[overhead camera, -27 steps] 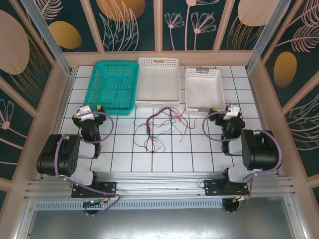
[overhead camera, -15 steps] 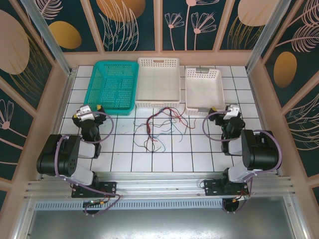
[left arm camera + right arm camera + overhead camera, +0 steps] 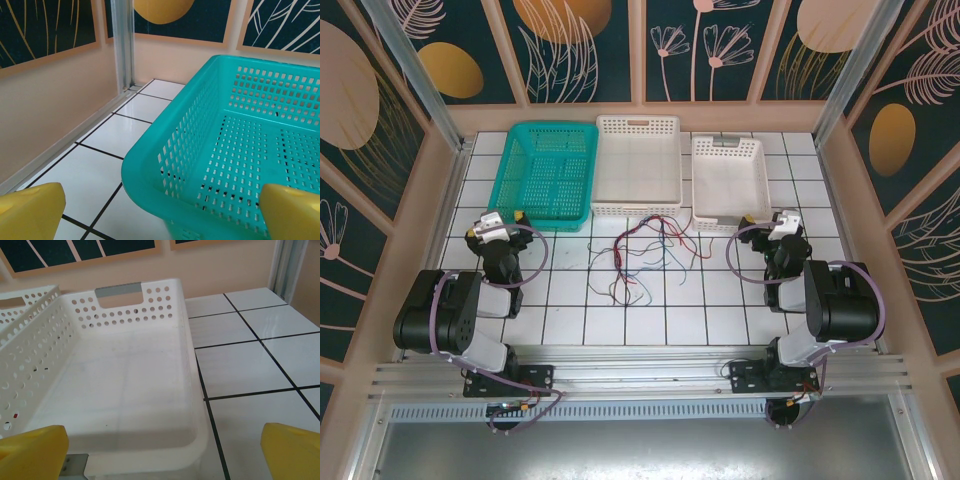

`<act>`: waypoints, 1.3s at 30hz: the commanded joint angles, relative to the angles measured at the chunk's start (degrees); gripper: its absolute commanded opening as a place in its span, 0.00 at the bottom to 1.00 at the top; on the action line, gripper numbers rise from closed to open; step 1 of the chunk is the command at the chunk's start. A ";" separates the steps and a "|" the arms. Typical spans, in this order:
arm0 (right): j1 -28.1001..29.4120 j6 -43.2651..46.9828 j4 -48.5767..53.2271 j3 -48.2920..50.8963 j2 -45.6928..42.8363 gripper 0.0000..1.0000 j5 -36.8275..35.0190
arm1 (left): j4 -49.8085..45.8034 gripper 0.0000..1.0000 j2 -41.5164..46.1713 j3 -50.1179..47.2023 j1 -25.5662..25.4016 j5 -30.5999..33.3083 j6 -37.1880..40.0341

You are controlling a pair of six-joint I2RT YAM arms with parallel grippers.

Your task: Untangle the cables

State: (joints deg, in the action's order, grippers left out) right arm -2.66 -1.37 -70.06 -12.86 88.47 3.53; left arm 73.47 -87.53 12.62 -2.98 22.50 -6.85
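While cables (image 3: pixel 642 252) lie tangled, left fingers (image 3: pixel 30 211) wide apart, right fingers (image 3: pixel 33 446) likewise, both empty.

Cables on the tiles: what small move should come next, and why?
Probably swing the left gripper rightward toward the tangle of thin red, black and pale cables. They lie untouched mid-table, while both grippers are open and empty, the left facing the teal plastic basket, the right gripper facing a white perforated basket.
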 commanded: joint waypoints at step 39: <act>12.25 -29.09 59.93 -18.97 -55.77 0.99 7.37 | 2.21 0.99 0.51 -0.52 0.25 -0.76 0.04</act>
State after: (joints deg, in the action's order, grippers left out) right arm 9.91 -22.28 -16.91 -31.14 34.04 13.45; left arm 73.47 -87.53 12.62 -2.98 22.33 -6.85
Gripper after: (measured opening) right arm 0.990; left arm 0.988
